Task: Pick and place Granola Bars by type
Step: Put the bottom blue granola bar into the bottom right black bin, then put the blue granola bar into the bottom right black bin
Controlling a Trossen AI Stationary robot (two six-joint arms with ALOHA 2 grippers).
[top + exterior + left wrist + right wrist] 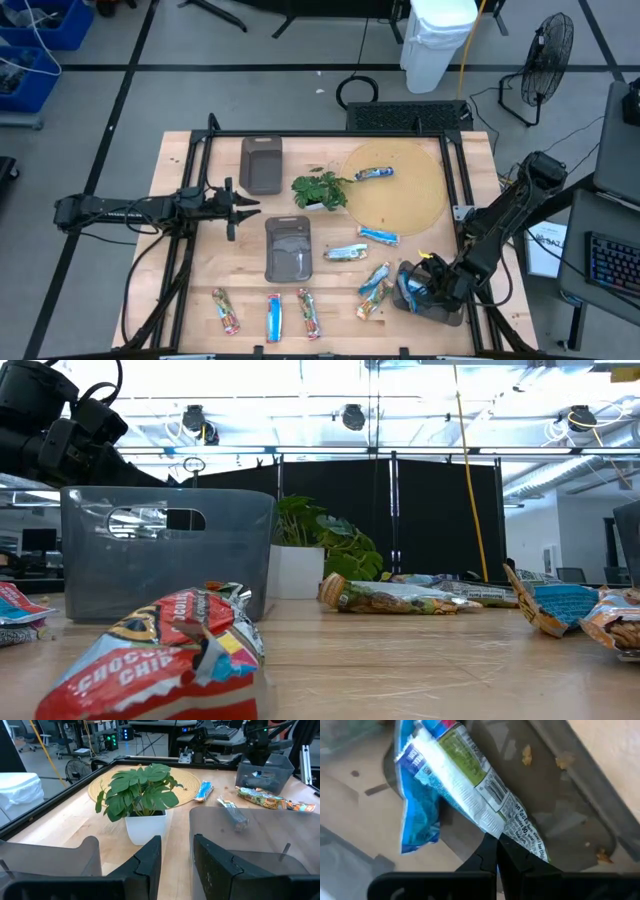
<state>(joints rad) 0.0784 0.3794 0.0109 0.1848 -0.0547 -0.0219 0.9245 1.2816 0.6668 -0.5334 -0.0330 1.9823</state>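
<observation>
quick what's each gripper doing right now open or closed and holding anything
Left gripper: open, empty, by the plant.
Right gripper: shut on a blue bar, over a tray.

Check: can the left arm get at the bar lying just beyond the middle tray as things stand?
Probably yes. The left gripper hangs open just beside the middle tray, nothing lies between them, and the bar rests on the table just beyond the open-topped tray.

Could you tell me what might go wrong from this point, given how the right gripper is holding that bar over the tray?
The right gripper pinches only the back seam of a blue-silver granola bar inside the corner tray; the shiny wrapper could slip, or snag a second blue wrapper lying against it. The left gripper hovers open near the plant, so a careless reach might tip it.
</observation>
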